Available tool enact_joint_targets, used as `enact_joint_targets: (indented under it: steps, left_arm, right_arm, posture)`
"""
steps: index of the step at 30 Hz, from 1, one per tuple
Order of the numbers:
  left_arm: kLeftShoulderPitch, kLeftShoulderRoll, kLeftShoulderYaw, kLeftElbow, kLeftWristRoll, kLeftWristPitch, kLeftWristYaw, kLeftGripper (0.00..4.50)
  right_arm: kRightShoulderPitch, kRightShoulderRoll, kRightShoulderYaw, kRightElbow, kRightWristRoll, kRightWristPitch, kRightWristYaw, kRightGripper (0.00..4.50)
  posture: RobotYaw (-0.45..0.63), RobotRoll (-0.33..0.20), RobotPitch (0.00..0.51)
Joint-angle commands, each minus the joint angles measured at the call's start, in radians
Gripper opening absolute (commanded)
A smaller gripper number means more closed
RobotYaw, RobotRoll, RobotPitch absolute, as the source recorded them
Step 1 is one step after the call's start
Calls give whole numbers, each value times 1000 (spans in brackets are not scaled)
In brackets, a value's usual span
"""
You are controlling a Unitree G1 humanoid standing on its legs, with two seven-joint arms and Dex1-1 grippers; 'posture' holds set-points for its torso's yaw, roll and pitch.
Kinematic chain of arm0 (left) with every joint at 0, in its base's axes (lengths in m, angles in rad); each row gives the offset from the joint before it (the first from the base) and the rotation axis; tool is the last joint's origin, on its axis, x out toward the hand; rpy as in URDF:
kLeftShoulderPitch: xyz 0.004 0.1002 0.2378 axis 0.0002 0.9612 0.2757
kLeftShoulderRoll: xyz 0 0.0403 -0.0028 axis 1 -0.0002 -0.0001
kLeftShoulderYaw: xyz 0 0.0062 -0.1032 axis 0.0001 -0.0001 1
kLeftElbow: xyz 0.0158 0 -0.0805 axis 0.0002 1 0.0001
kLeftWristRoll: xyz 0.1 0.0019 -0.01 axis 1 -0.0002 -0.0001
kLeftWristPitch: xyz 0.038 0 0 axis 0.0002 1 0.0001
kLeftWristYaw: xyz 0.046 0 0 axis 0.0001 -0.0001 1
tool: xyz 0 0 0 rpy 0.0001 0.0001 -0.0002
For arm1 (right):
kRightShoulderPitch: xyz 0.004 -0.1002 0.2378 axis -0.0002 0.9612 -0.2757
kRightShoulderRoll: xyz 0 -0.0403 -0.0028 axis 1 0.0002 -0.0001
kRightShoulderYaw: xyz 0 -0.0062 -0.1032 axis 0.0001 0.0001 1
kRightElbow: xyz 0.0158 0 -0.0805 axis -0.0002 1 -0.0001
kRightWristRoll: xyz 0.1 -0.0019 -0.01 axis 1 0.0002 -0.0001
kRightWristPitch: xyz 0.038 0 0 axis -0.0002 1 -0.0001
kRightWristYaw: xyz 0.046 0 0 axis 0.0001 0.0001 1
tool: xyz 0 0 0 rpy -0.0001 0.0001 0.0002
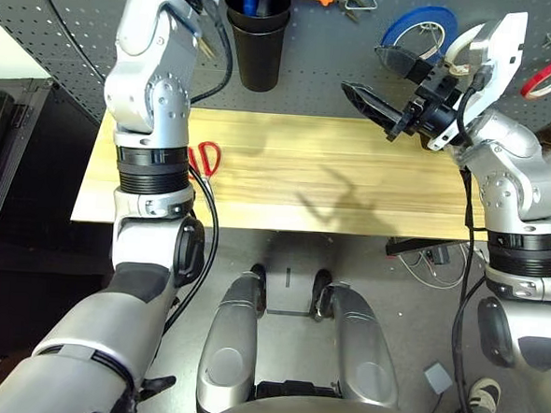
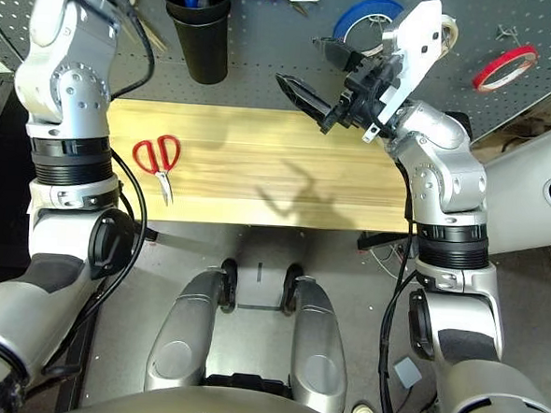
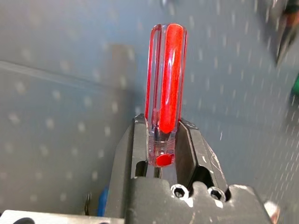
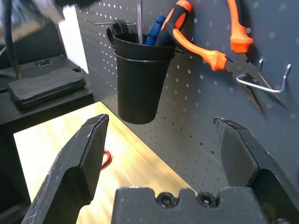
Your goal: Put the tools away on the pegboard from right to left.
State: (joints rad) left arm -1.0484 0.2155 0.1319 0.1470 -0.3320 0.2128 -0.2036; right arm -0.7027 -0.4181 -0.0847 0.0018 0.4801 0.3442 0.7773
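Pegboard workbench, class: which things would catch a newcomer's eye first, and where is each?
The red-handled screwdriver stands clamped in the left gripper, raised before the pegboard. The right gripper hangs wide open above the wooden table. Red-handled scissors lie on the table's left part, and orange-handled pliers hang on a hook beside the black cup.
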Motion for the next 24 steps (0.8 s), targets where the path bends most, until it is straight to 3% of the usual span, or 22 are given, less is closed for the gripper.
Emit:
enact_joint_targets:
  steps: [1, 4, 7, 17, 24]
  left_arm:
    - [23, -2, -34, 9, 48, -35, -18, 833]
    - [39, 4, -40, 14, 67, -47, -31, 1226]
    - [53, 16, -45, 32, 100, -75, -35, 860]
    - [82, 63, -74, -33, 117, -11, -106, 4464]
    - [101, 168, -68, -207, 93, 143, -167, 4464]
  right_arm:
    - [16, -8, 0, -18, -2, 0, 1, 4500]
    - [15, -10, -2, -16, -2, -1, 2, 4500]
    - [15, -10, 0, -15, -2, 0, 3, 4500]
    - [27, -5, 6, -18, -3, -3, 7, 4500]
    - [22, -1, 7, -8, -4, -8, 7, 4500]
  posture:
    - [-23, 0, 278]
    - [-25, 0, 278]
    - [-25, 0, 278]
    - [-7, 0, 271]
    - [21, 0, 275]
